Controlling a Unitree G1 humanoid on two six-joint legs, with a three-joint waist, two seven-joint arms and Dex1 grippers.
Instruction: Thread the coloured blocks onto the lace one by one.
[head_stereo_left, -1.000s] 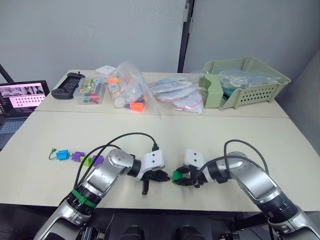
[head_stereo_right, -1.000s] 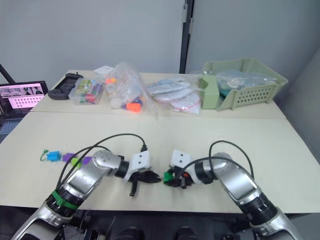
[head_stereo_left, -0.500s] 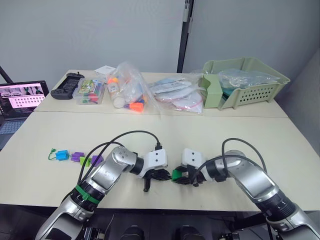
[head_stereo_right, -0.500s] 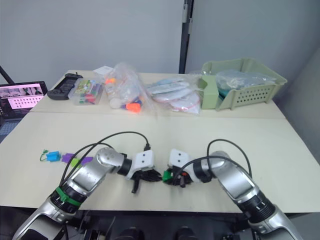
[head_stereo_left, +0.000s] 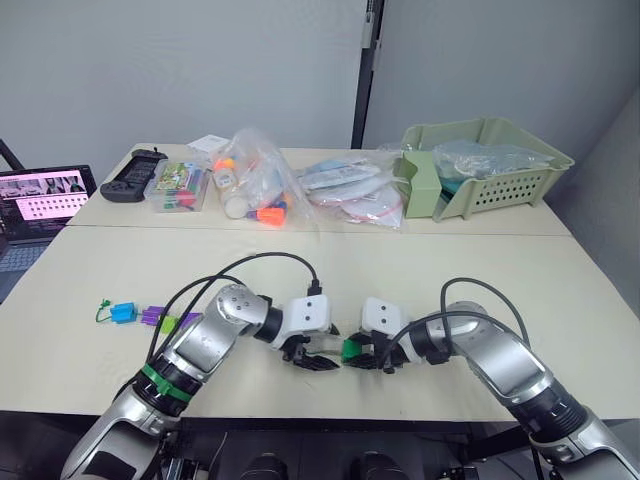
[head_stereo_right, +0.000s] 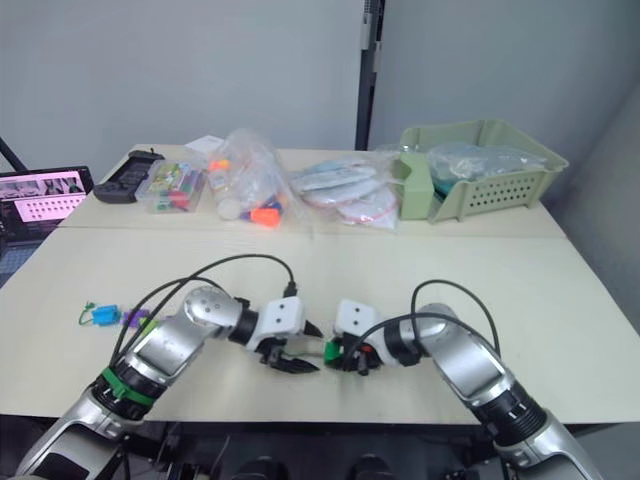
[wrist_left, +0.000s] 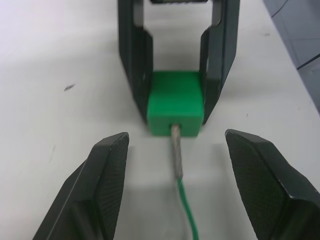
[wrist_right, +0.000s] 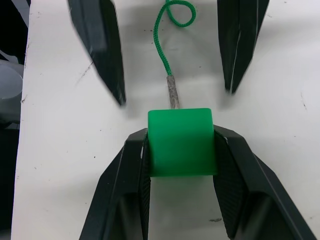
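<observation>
1. Broadly, a pale table spans the middle of the head view, with a second tabletop butted against its far edge along a seam across the upper half.
2. At the upper right of that view a green slotted basket holds clear bags; left of it, in the upper centre, lie flat plastic packets and a clear bag with orange-capped items.
3. At the far left edge a laptop shows a pink-and-white screen; its writing is too small to read. Beside it sit a black controller and a clear box of coloured bits, its label unreadable.
4. Low in the centre, the right gripper pinches the green block between its two fingers, against the table.
5. Facing it from the left, the left gripper has its fingers spread wide, one on each side of the lace, touching neither lace nor block.
6. The lace is a thin green cord running between the left gripper's fingers; its stiff pale tip enters the hole in the block's near face.
7. At the lower left of the head view, the blue block, a purple block and the lime green block sit in a row on the cord, partly behind the left arm.
</observation>
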